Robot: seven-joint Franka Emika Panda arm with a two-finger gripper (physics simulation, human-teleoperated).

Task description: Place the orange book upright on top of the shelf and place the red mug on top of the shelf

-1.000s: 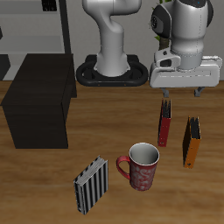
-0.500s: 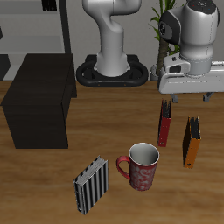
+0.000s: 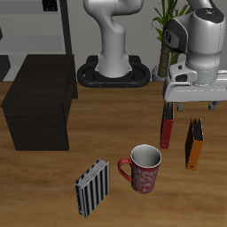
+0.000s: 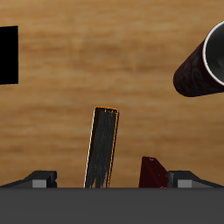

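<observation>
The orange book [image 3: 193, 144] stands upright on its edge on the wooden table, beside a dark red book [image 3: 166, 125]. My gripper [image 3: 190, 105] hangs open just above the two books, with nothing between its fingers. In the wrist view the orange book's dark top edge [image 4: 104, 147] lies between my spread fingertips [image 4: 39, 178]. The red mug [image 3: 142, 168] stands upright nearer the table's front edge, apart from the gripper; it also shows in the wrist view [image 4: 203, 63]. The black shelf [image 3: 40, 102] sits across the table with its flat top bare.
A black-and-white striped book [image 3: 90, 187] stands near the front edge beside the mug. The dark red book [image 4: 153, 171] is close beside the orange one. The robot base [image 3: 113, 71], a tall open shelving unit [image 3: 35, 27] and a plant [image 3: 164, 27] are at the back.
My gripper has moved sideways, away from the shelf, and come down a little, so it now hangs over the orange book. It stays open; nothing on the table has moved.
</observation>
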